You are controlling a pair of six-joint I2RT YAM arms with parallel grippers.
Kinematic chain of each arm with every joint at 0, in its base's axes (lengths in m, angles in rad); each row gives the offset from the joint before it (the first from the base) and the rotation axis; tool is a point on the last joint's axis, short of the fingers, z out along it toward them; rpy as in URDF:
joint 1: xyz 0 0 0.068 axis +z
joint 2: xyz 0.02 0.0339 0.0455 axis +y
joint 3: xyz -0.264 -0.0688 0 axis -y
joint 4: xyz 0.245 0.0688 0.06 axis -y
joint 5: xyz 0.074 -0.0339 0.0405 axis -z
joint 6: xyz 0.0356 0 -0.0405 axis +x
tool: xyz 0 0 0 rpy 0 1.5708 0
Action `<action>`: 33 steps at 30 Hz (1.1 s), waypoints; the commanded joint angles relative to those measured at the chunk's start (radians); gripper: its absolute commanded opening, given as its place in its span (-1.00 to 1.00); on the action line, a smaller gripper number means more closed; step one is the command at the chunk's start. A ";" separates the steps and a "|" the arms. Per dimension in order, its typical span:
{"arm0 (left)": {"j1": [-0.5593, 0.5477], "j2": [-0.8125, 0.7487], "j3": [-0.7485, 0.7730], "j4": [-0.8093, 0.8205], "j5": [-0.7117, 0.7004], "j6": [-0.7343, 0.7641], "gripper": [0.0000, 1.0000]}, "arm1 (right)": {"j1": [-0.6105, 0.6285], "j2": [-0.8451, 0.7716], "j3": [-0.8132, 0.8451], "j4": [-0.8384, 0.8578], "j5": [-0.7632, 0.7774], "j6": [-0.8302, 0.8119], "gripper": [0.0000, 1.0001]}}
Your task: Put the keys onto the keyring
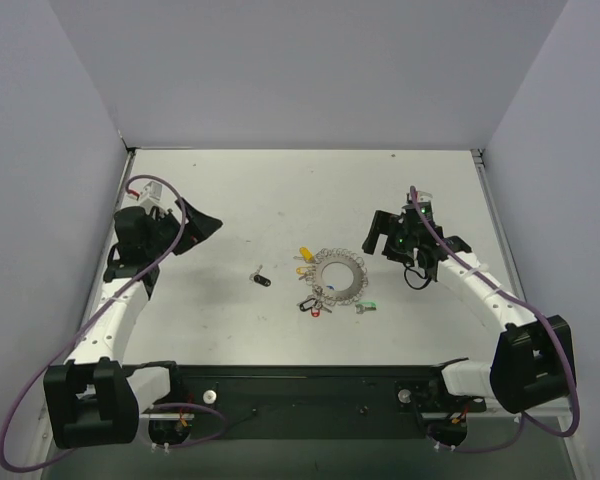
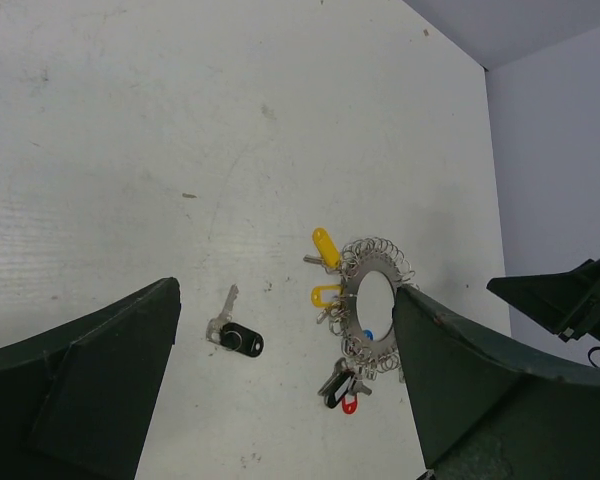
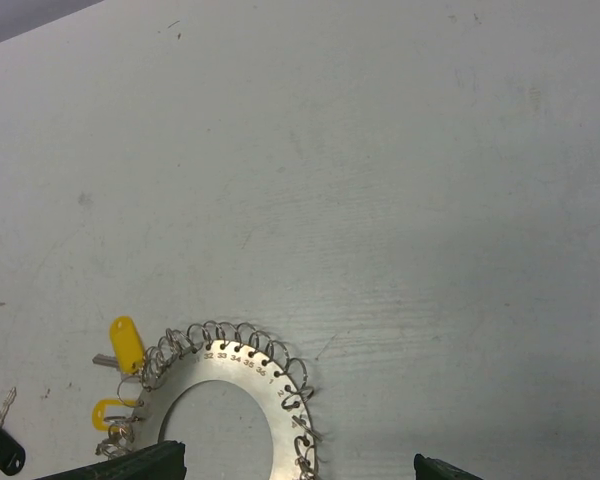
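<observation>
The keyring (image 1: 338, 262) is a flat silvery hoop with small wire loops round its rim, lying mid-table. On its rim hang yellow keys (image 1: 305, 254), a black and a red key (image 1: 313, 306) and a green key (image 1: 366, 307). One black-headed key (image 1: 260, 277) lies loose to its left. My left gripper (image 1: 195, 225) hovers open, left of the ring and off the table. Its wrist view shows the loose black key (image 2: 238, 338) and the keyring (image 2: 365, 264) between the spread fingers (image 2: 100, 390). My right gripper (image 1: 385, 235) hangs open, right of the ring. Below it are the keyring (image 3: 250, 375) and a yellow key (image 3: 127, 343).
White walls close in the table (image 1: 280, 190) at the back and along both sides. The black base rail (image 1: 310, 385) with both arm mounts runs along the near edge. My right gripper (image 2: 570, 300) shows at the right edge of the left wrist view.
</observation>
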 commanded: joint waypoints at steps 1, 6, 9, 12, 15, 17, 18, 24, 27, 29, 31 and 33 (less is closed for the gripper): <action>-0.056 0.031 0.094 0.027 0.033 0.046 0.95 | -0.002 0.024 0.003 0.013 -0.001 -0.006 0.88; -0.269 0.151 0.235 -0.171 -0.181 0.130 0.95 | 0.000 0.040 0.005 0.022 -0.018 -0.009 0.82; -0.370 0.254 0.308 -0.214 -0.212 0.139 0.95 | -0.002 0.049 0.003 0.022 -0.021 -0.012 0.80; -0.467 0.364 0.390 -0.266 -0.240 0.147 0.95 | 0.000 0.056 0.002 0.026 -0.030 -0.006 0.77; -0.553 0.458 0.472 -0.325 -0.281 0.158 0.95 | 0.001 0.066 -0.002 0.034 -0.043 -0.004 0.74; -0.597 0.489 0.507 -0.340 -0.295 0.162 0.95 | 0.001 0.070 -0.002 0.036 -0.046 -0.006 0.72; -0.608 0.504 0.513 -0.342 -0.298 0.161 0.95 | 0.000 0.073 -0.002 0.036 -0.047 -0.009 0.71; -0.625 0.509 0.516 -0.319 -0.278 0.153 0.94 | -0.002 0.122 0.014 0.033 -0.055 -0.012 0.61; -0.626 0.499 0.518 -0.325 -0.280 0.161 0.93 | 0.001 0.168 0.038 0.023 -0.072 -0.006 0.42; -0.625 0.494 0.515 -0.329 -0.284 0.164 0.94 | 0.001 0.193 0.060 0.014 -0.075 0.000 0.29; -0.626 0.488 0.509 -0.331 -0.287 0.166 0.94 | 0.001 0.230 0.075 -0.003 -0.078 0.006 0.22; -0.626 0.482 0.504 -0.331 -0.291 0.166 0.94 | 0.001 0.263 0.097 -0.012 -0.085 0.007 0.14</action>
